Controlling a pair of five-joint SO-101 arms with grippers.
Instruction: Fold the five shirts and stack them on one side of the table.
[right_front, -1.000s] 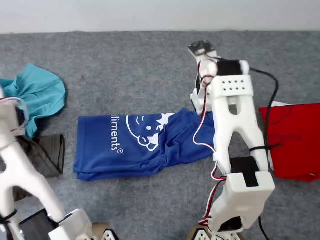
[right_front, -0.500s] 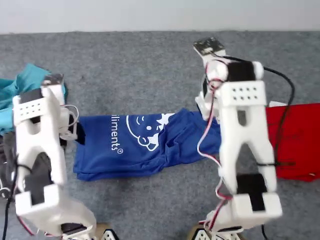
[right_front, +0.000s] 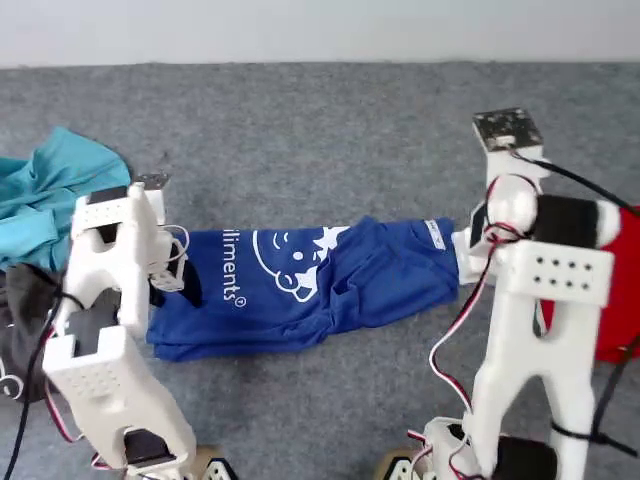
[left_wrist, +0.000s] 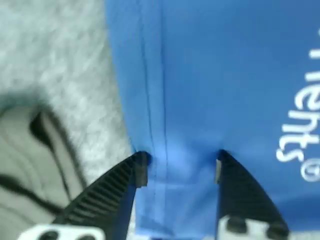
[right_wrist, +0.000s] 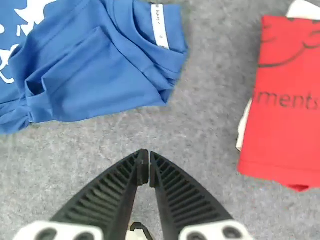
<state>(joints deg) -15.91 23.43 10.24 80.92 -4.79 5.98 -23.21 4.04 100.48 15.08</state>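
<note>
The left hand (left_wrist: 177, 170) is spread wide astride the hemmed edge of the blue shirt (left_wrist: 200, 75). It seems to touch the cloth, though the close view is unclear. The right hand (right_wrist: 149, 170) is pressed closed and holds nothing, over the grey surface (right_wrist: 210, 150) between the blue shirt's collar end and the folded red shirt (right_wrist: 285, 100). A teal shirt (right_front: 50, 200) lies crumpled beyond the left arm.

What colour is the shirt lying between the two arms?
Blue, with a white cartoon print and lettering; the shirt shows best in the high view.
</note>
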